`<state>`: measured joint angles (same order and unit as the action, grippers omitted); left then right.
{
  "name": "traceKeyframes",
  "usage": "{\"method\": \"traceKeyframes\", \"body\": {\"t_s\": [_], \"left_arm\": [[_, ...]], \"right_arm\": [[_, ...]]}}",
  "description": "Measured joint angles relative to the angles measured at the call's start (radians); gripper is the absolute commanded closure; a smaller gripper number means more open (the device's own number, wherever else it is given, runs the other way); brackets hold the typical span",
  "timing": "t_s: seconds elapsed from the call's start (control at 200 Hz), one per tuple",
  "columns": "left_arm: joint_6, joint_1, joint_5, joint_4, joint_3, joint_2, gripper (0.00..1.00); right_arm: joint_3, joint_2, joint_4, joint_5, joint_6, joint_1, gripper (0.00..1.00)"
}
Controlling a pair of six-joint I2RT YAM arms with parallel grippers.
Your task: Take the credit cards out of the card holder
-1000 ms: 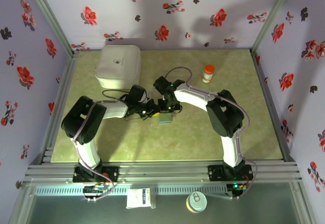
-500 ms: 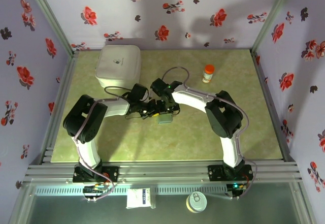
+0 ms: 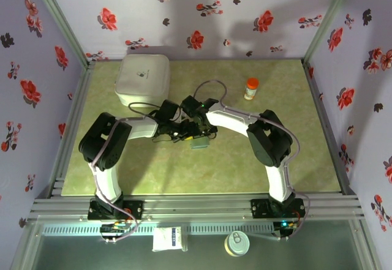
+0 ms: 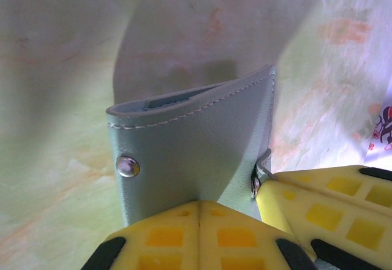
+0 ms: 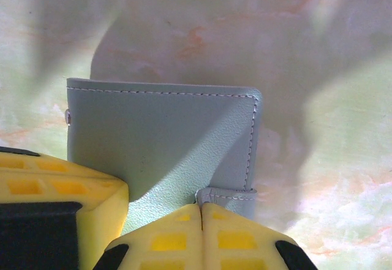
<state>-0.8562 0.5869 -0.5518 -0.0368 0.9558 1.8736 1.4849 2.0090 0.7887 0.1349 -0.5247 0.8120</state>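
The card holder point(image 3: 199, 141) is a grey-blue stitched wallet held just above the green table mid-way between both arms. In the left wrist view the card holder point(image 4: 196, 141) shows its round stud, and my left gripper point(image 4: 199, 212) is shut on its near panel. My right gripper point(image 5: 202, 212) is shut on the small strap tab at the edge of the card holder point(image 5: 159, 135). In the top view the left gripper point(image 3: 185, 134) and right gripper point(image 3: 201, 131) meet over it. The panels are slightly parted. The credit cards are hidden inside.
A big white rounded box point(image 3: 143, 80) stands at the back left. A small orange-capped bottle point(image 3: 251, 88) stands at the back right. Floral walls close the table on three sides. A can point(image 3: 236, 243) and a white packet point(image 3: 168, 239) lie below the front rail.
Both wrists have crept a little closer together over the card holder, the right one shifting left. The holder has stayed in place.
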Motion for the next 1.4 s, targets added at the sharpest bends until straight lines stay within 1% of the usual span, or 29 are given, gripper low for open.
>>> {"method": "traceKeyframes", "body": {"t_s": [0.27,0.43,0.605,0.675,0.74,0.785,1.06,1.175,1.4], "left_arm": [[0.026,0.000,-0.001,0.024,0.023,0.011,1.00],[0.033,-0.005,-0.003,0.039,0.026,0.012,1.00],[0.037,-0.005,-0.002,0.050,0.033,0.012,1.00],[0.037,-0.005,-0.003,0.053,0.035,0.011,1.00],[0.036,-0.005,-0.003,0.053,0.035,0.010,1.00],[0.032,-0.006,-0.007,0.050,0.034,0.009,1.00],[0.008,-0.011,-0.010,0.058,0.034,0.001,0.87],[-0.001,-0.014,0.005,0.069,0.034,-0.014,0.85],[-0.002,-0.027,0.040,0.089,0.034,-0.039,0.83]], "right_arm": [[-0.001,-0.006,0.006,0.024,0.001,0.001,1.00],[-0.014,-0.015,0.103,0.143,0.002,-0.020,1.00],[-0.036,-0.017,0.114,0.157,0.002,-0.027,1.00],[-0.053,-0.026,0.101,0.142,0.001,-0.027,1.00],[-0.067,-0.038,0.089,0.119,0.000,-0.035,0.96],[-0.074,-0.047,0.077,0.103,0.000,-0.043,0.91],[-0.127,-0.088,-0.004,-0.016,-0.013,-0.089,0.79],[-0.147,-0.093,-0.038,-0.066,-0.021,-0.108,0.75],[-0.186,-0.093,-0.123,-0.149,-0.031,-0.132,0.75]]}}
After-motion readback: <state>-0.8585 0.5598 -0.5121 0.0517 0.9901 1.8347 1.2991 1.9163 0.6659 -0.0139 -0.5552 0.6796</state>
